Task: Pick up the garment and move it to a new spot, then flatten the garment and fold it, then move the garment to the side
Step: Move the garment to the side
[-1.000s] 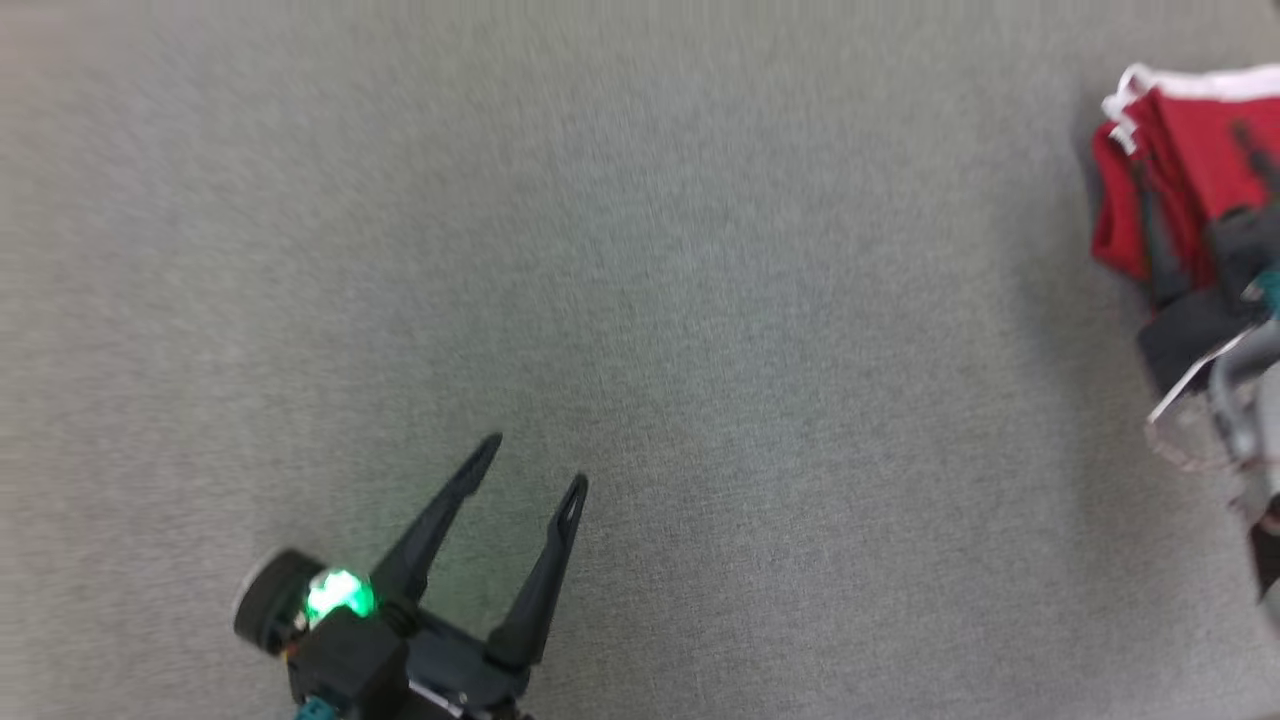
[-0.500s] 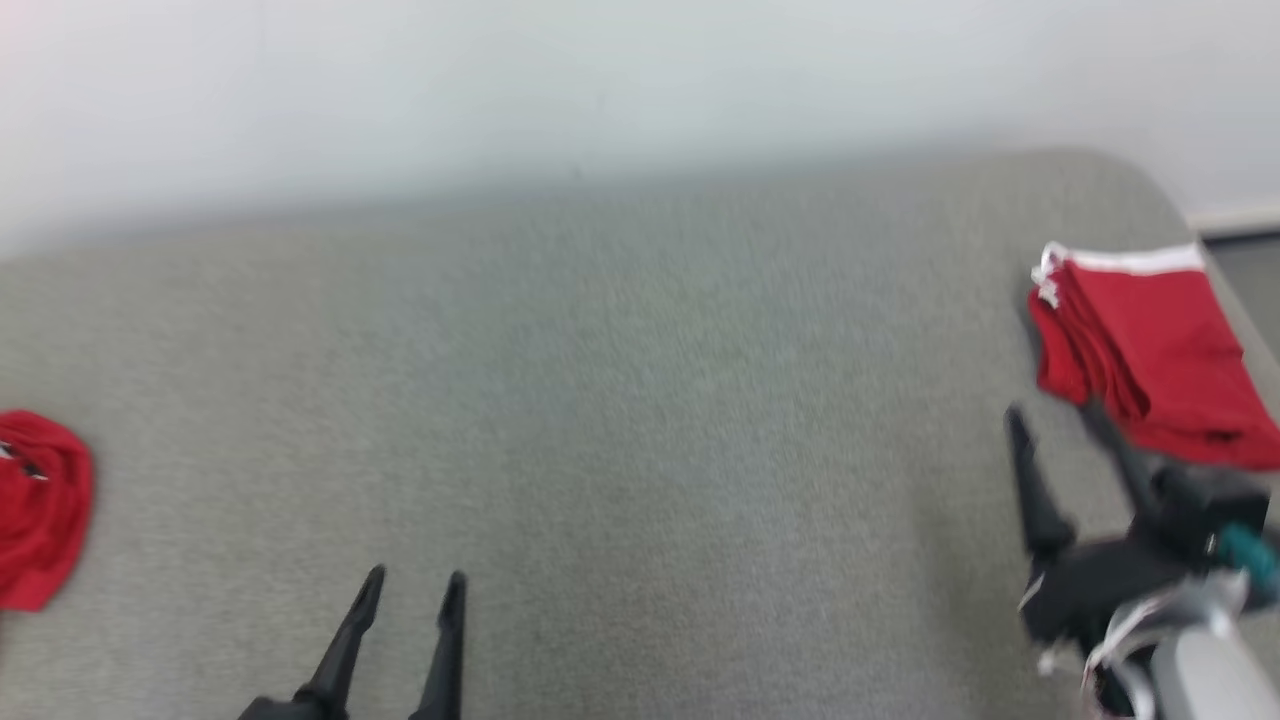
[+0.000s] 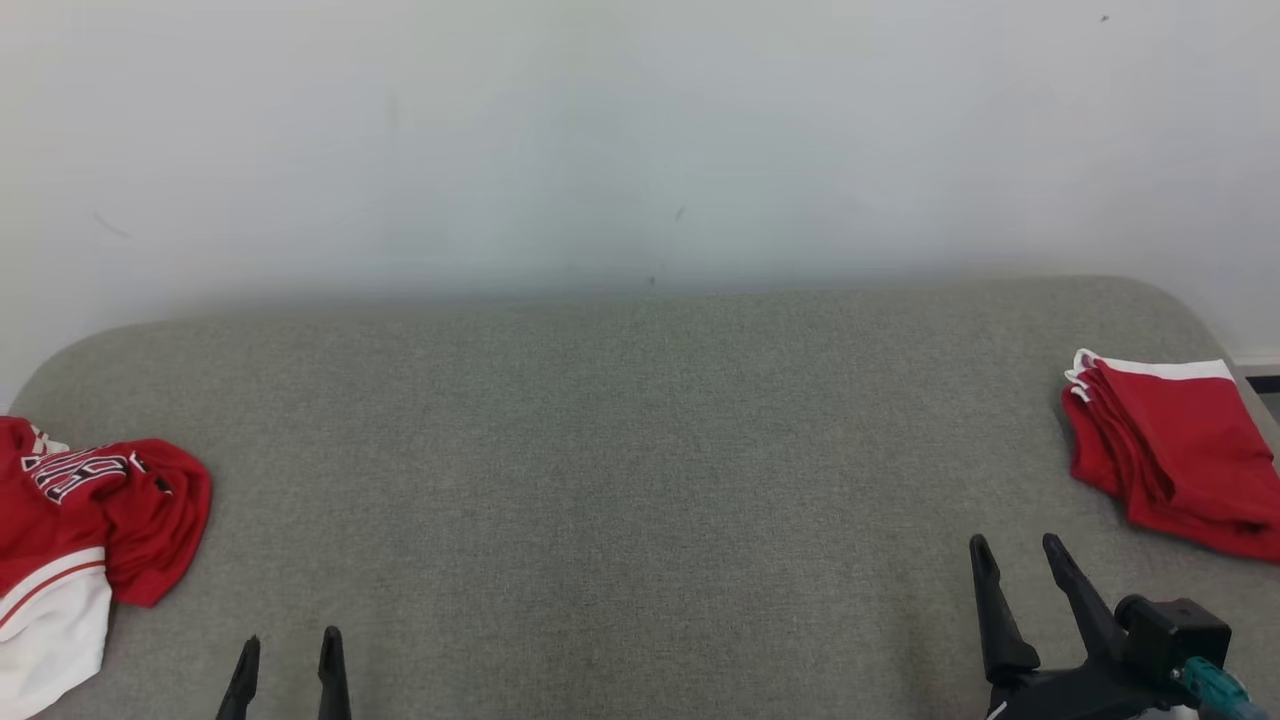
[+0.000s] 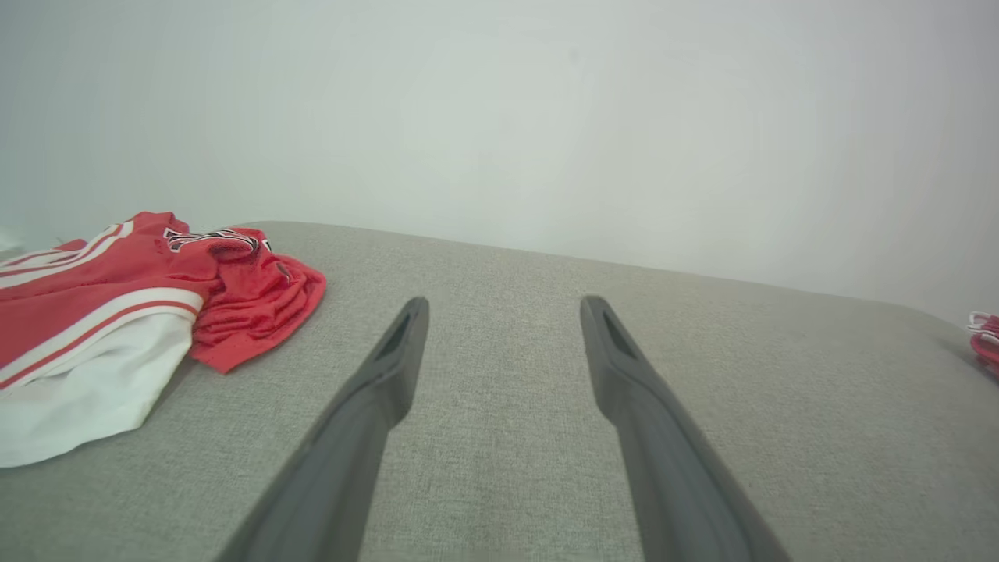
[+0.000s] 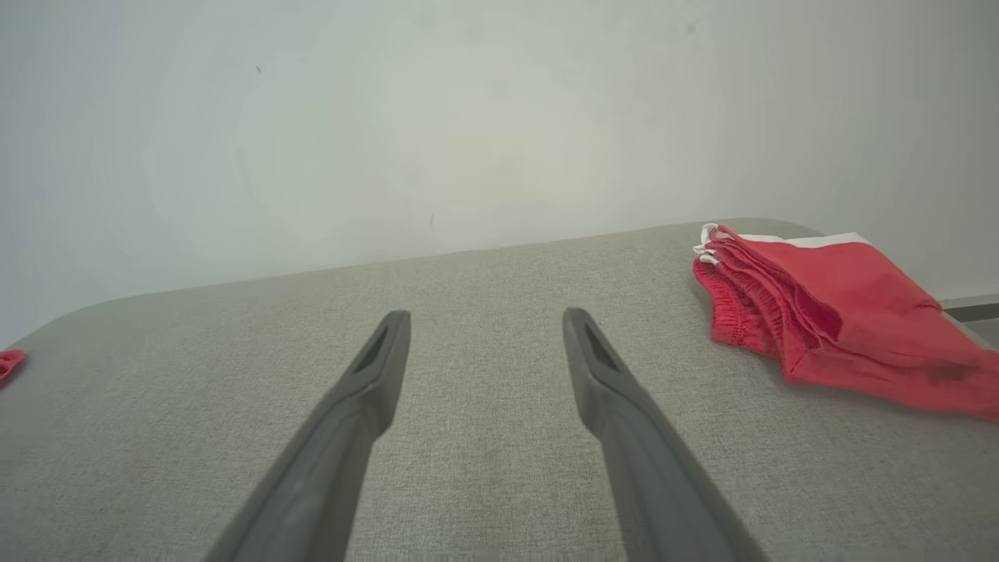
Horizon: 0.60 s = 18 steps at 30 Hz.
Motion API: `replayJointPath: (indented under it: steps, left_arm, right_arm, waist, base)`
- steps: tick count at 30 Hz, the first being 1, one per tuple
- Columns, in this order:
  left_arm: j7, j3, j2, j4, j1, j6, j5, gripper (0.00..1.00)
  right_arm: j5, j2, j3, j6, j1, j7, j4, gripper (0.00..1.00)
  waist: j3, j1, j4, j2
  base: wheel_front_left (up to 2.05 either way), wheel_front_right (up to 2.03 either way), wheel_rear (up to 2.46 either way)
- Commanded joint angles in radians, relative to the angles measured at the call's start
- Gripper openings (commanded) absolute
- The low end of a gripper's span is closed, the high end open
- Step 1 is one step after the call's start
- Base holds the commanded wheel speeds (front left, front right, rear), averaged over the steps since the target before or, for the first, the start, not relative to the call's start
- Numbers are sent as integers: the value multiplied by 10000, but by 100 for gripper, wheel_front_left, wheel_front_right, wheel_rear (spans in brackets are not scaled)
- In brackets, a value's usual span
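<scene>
Count: two grippers, two garments, one grey fabric-covered bench (image 3: pixel 620 480), one pale wall (image 3: pixel 600 130) behind it.

Left gripper (image 3: pixel 290 638): near left, only the two fingertips above the bottom edge in the head view. Fingers fully open, holding nothing, over bare bench.

Right gripper (image 3: pixel 1016 542): near right, fingers parted about as much, holding nothing. Tips are near the folded red garment (image 3: pixel 1170 440) but apart from it.

Folded red garment: far right end of the bench, a stack of layers with a white band along its far edge, lying flat.

Crumpled jersey (image 3: pixel 90 510): far left end, red with a white part and dark lettering, bunched up, well apart from the folded one. Left gripper is near it, not touching.

View differences:
- The head view has both garments and both grippers together, plus the right gripper's black body with a teal fitting.
- The left wrist view gives the jersey close, with white stripes and mesh texture clear, and the folded garment as a red sliver at the right edge.
- The right wrist view gives the folded garment's gathered layered edge, and the jersey as a red scrap at the left edge.
</scene>
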Motion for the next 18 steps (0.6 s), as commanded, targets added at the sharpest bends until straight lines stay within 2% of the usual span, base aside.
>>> replayJointPath:
  steps: [1, 11, 18]
  left_arm:
    - [-34, 76, -57, 38, 98, -80, 100, 100]
    - [-35, 624, -185, 469, 318, -315, 281, 100]
    - [-35, 605, -228, 559, 404, -387, 428, 100]
  right_arm:
    - [-24, 85, -28, 5, 135, -41, 24, 100]
    - [-100, 515, -493, 5, 686, -233, 476, 100]
    - [-179, 644, -375, 5, 800, -285, 567, 100]
  waist:
    - [-115, 2, 93, 2]
    - [-325, 2, 133, 2]
    - [-324, 2, 137, 2]
  base:
    - [0, 0, 0]
    - [0, 0, 0]
    - [0, 0, 0]
